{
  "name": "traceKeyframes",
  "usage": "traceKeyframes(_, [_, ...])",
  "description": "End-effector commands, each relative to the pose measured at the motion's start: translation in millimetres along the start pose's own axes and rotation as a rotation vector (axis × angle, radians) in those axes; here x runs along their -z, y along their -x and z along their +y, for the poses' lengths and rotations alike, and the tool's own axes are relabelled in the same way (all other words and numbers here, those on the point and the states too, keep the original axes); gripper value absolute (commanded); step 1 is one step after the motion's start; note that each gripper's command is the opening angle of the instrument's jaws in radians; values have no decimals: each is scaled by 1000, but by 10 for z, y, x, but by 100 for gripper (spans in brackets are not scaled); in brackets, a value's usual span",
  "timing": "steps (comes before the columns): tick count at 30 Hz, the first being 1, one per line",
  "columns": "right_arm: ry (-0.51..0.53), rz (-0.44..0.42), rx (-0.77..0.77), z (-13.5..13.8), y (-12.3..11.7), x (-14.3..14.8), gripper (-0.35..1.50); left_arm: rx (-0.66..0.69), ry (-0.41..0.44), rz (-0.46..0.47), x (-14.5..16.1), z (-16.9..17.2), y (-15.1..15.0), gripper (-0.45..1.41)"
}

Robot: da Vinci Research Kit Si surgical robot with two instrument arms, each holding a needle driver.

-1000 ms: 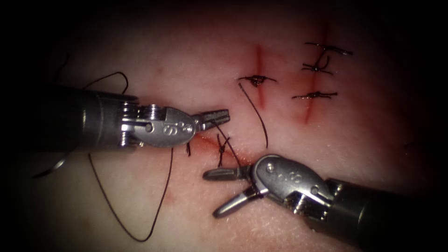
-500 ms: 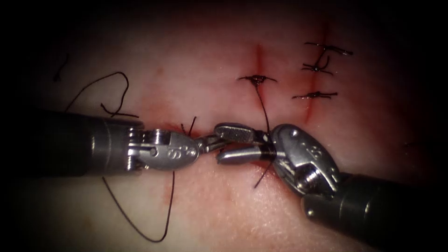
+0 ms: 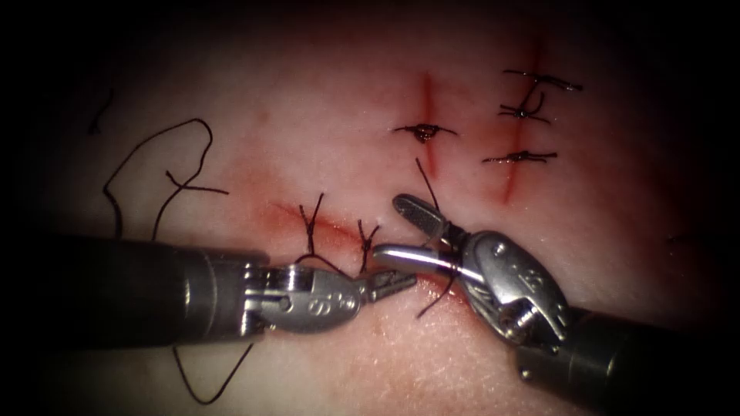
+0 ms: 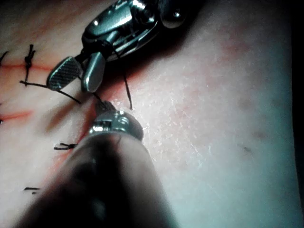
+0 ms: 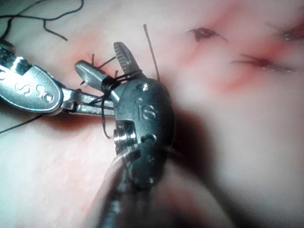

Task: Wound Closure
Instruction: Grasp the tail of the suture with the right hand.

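Jaws of my right tool are spread wide and grip nothing. Dark thread is looped round them near the hinge; the right wrist view shows the wrap plainly. Jaws of my left tool look pressed together, tip just under the right tool's lower jaw. Can't tell if any thread is pinched between them.

Tissue is pale, with red fluid along the near cut. My left tool's shaft comes in from lower left of the endoscope frame, the right one from lower right. They meet at centre frame over the right end of that cut, which runs roughly sideways.

Two more cuts run up-down at upper right: the middle cut carries one stitch; the far cut has three stitches.

Near cut has two knotted stitches: one just above my left tool's wrist, the other just left of the right tool's lower jaw.

Loose thread lies in curls at upper left, another loop at bottom left under my left shaft. From the wrap, one free end sticks up toward the middle cut and a short end trails down onto the tissue.

In the left wrist view, the right tool is splayed just beyond my left tool's tip.
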Motion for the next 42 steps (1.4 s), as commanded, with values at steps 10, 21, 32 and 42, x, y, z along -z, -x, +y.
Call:
traceKeyframes(10, [181,-40,53,25,-7,1,64,-2,-9,-12,-27,-4,-19,-45])
traceKeyframes(21, [210,-264,107,22,9,-43,78,-3,5,-6,-29,-18,-14,-45])
traceKeyframes(32, [260,-318,108,17,10,-42,-35,-5,6,-7,-25,-16,-11,-45])
traceKeyframes(42, [235,-223,122,-13,9,-14,-35,-1,6,-25,-12,-35,1,-45])
